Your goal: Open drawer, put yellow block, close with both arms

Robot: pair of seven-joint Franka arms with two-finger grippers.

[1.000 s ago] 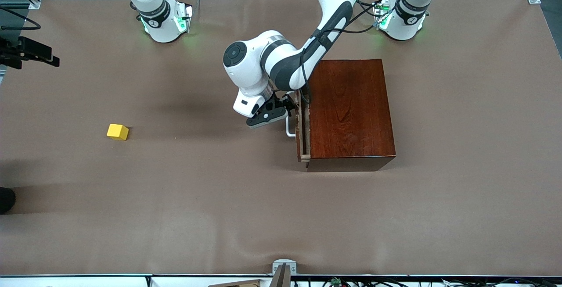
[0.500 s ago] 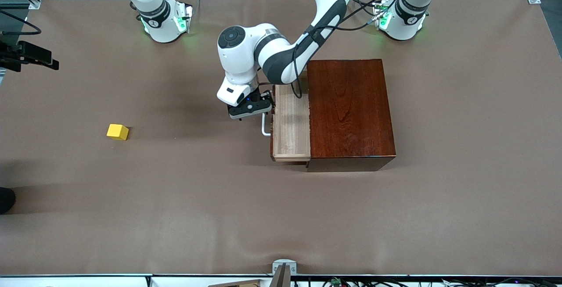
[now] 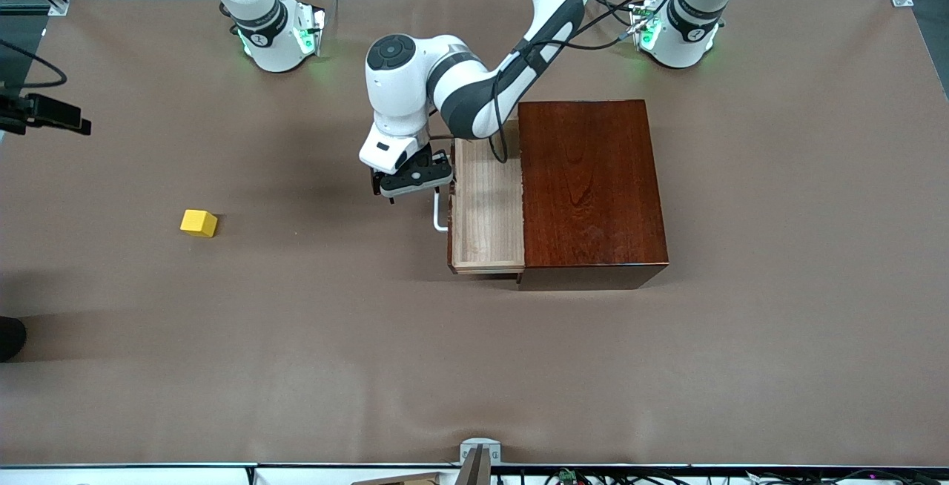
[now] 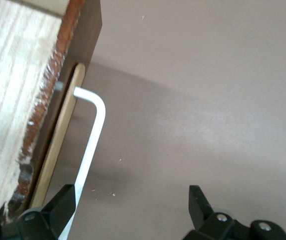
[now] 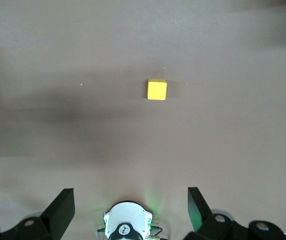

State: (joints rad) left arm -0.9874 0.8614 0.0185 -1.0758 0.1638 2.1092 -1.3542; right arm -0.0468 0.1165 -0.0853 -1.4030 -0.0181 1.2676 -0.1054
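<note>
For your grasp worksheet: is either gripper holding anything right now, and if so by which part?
Nothing is held. The left gripper is open, its fingers astride the drawer's white handle; the right gripper hangs open above the yellow block.

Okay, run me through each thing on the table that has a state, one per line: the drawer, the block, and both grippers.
drawer: pulled partly out of the wooden box, pale inside bare
white loop handle: not gripped
yellow block: on the table, toward the right arm's end, untouched
left gripper: open, beside the handle
right gripper: open, high over the table, block in its view
</note>
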